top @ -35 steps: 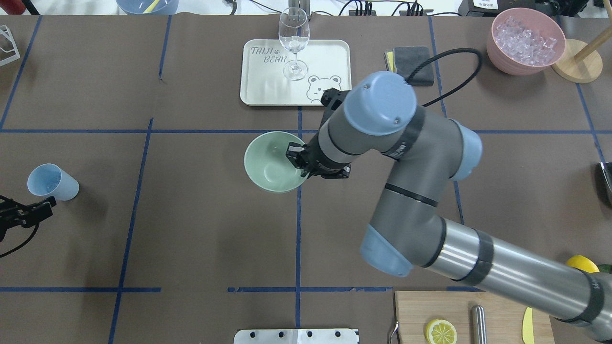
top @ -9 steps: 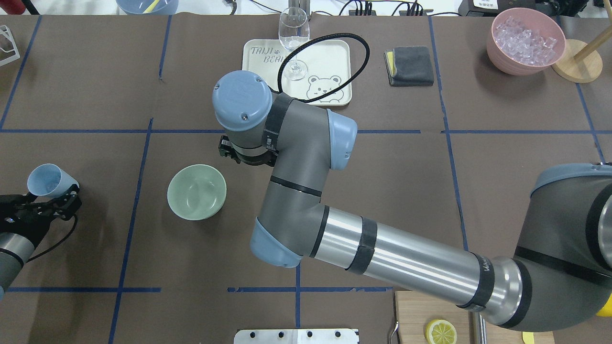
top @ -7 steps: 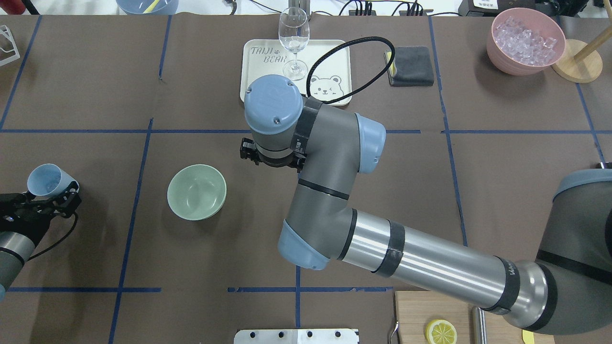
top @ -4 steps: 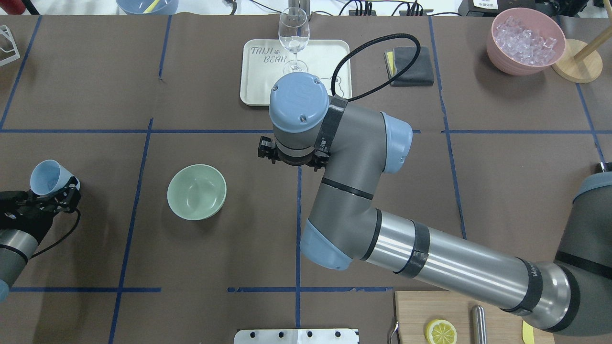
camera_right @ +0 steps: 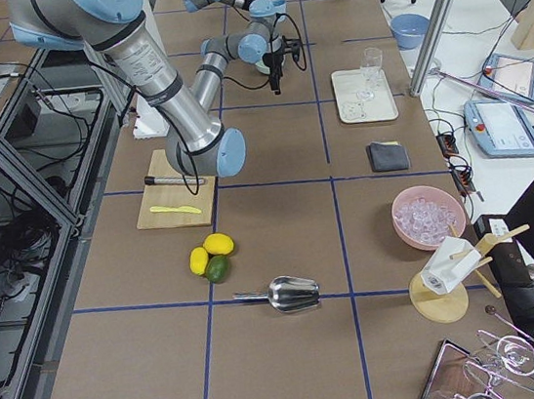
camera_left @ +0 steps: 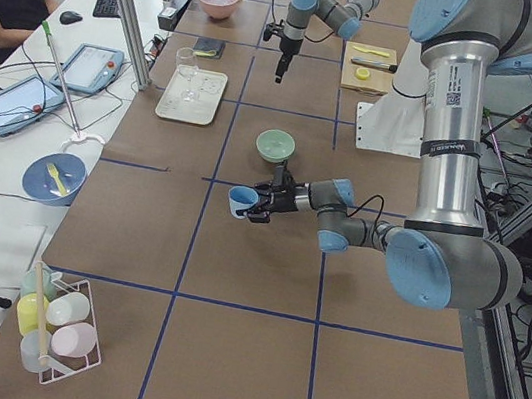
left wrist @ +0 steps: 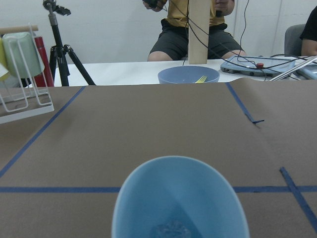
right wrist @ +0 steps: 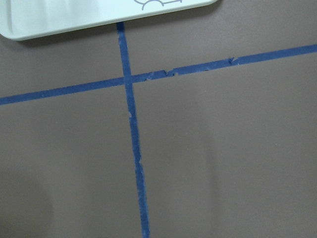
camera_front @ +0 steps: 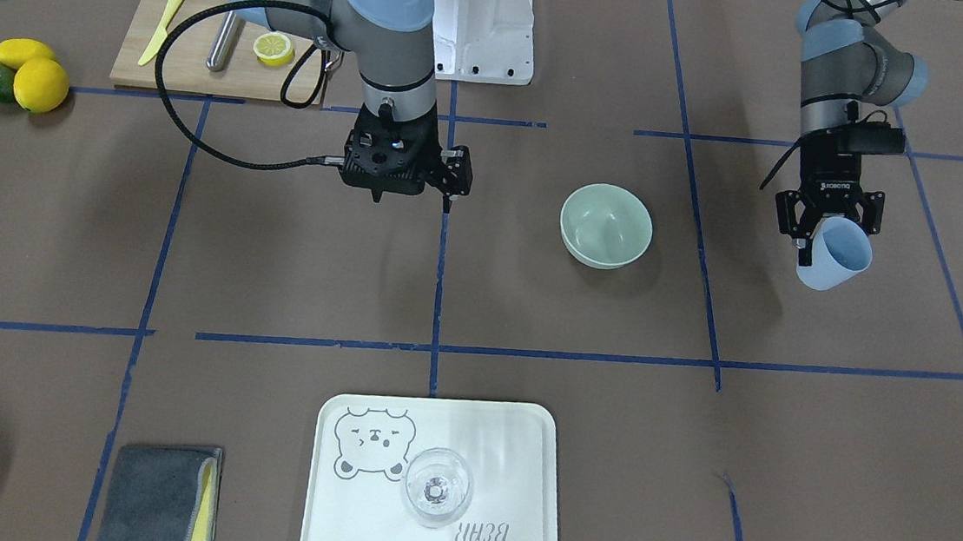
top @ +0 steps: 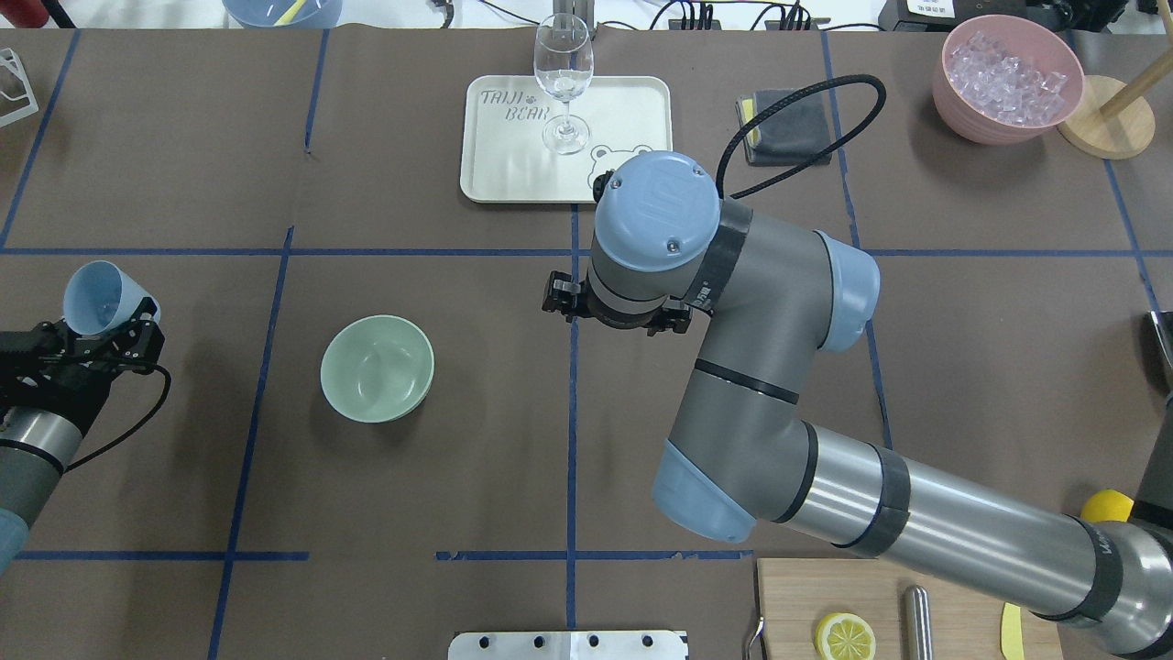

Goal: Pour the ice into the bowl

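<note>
The pale mint-green bowl (top: 377, 368) stands upright and empty on the table, left of centre; it also shows in the front view (camera_front: 606, 226). My left gripper (top: 128, 335) is shut on a light blue cup (top: 96, 298) and holds it tilted above the table, well to the left of the bowl. In the left wrist view the cup (left wrist: 181, 198) has a faint glassy bit of ice (left wrist: 171, 230) at its bottom. My right gripper (camera_front: 412, 199) hangs open and empty above the table's centre line, apart from the bowl.
A pink container of ice cubes (top: 1008, 78) stands at the far right. A white tray (top: 486, 174) bears a clear stemmed glass (top: 563, 73). A grey cloth (top: 788, 124), a cutting board with a lemon half (top: 845, 635) and a metal scoop (camera_right: 289, 295) lie around.
The bowl went from the centre to left of centre, was let go, and my right arm has drawn back to the right. My left gripper closed on the blue cup and lifted it.
</note>
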